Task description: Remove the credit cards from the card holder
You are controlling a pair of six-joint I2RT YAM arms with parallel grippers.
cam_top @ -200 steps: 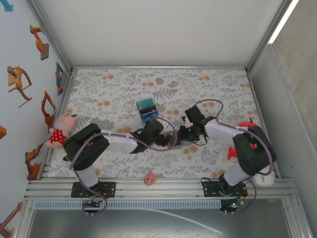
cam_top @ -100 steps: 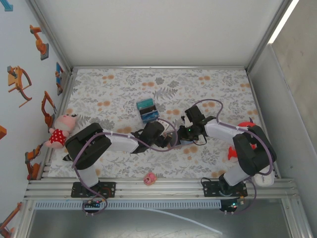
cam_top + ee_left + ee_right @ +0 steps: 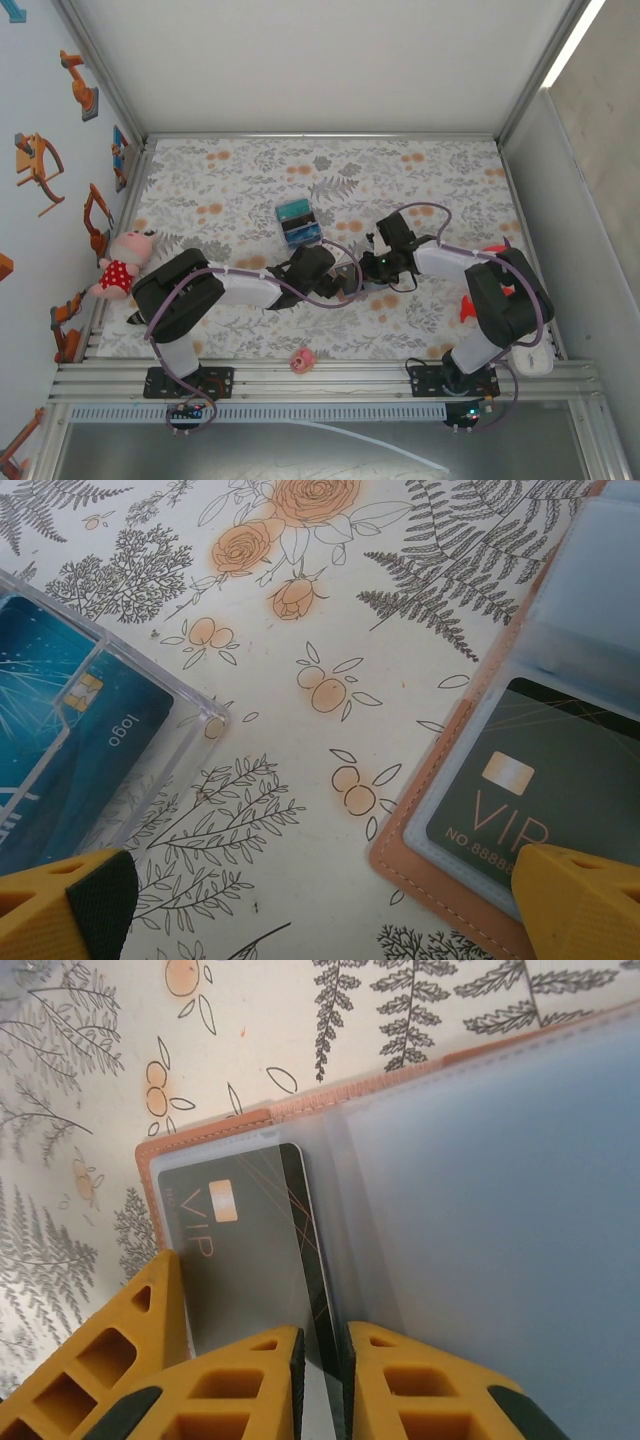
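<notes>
The card holder lies open on the floral cloth, tan-edged with pale blue-grey pockets. A dark credit card marked VIP sits in its left pocket, with one long edge raised. My right gripper is still partly open around that raised edge. My left gripper is open wide just above the cloth. Its right fingertip rests on the card holder's corner over the VIP card. In the top view both grippers meet at mid-table and cover the holder. A teal credit card lies in a clear tray.
The clear tray with teal and dark blue cards sits behind the grippers. A small pink toy lies by the front rail, a plush doll at the left edge, and a red object behind the right arm.
The right gripper's jaws have narrowed a little around the card edge. Both arms have barely shifted, and the left gripper has stayed wide open.
</notes>
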